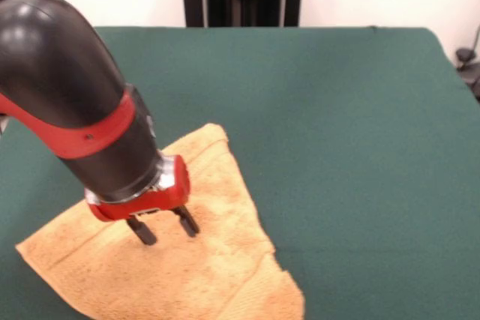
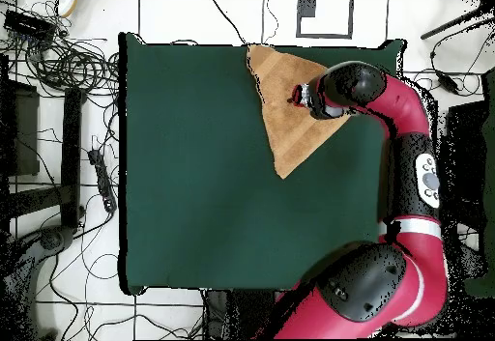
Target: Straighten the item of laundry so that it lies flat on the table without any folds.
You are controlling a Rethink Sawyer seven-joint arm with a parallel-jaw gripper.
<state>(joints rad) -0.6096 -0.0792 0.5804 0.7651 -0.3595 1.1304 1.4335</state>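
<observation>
The towel (image 1: 202,260) lies on the green surface (image 1: 337,110) at its near edge, one corner pointing toward the middle. The tool (image 1: 165,229) stands directly over the towel's middle, its two fingers (image 1: 142,232) spread apart and empty, tips at or just above the cloth.

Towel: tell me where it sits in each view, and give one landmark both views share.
Front view: the towel lies at the lower left on the table, running off the bottom edge, under the hand.
Overhead view: the towel lies at the table's top edge, right of centre, tapering downward.
Shared landmark: the hand, over the towel in both views.
</observation>
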